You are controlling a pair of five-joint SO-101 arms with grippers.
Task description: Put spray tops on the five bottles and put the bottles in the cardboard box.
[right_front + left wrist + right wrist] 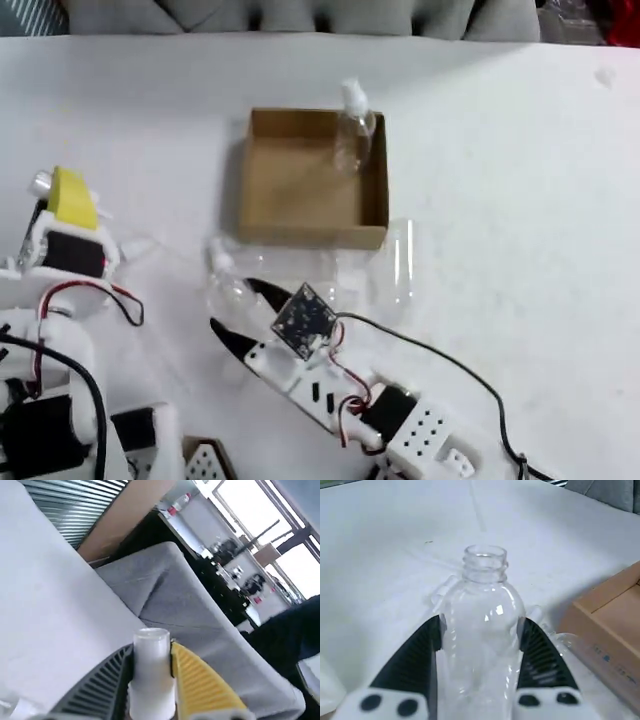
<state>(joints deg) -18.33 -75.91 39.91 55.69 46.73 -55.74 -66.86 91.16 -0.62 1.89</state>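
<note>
An uncapped bottle (pixel 481 595) sits near the middle of the white counter (pixel 520 200), just off the near left corner of the cardboard box (pixel 300 190). The black jaws of the right end effector (pixel 480 624) are pressed against its sides. A capped bottle (pixel 355 135) stands in the box's far right corner, and another clear bottle (pixel 400 262) lies by its near right corner. Near the counter's left edge, the left end effector (pixel 151 650) is clamped on a white spray top (pixel 150 680). A grey upholstered seat (pixel 190 605) runs along the counter's far edge, with bright windows (pixel 260 505) beyond it.
</note>
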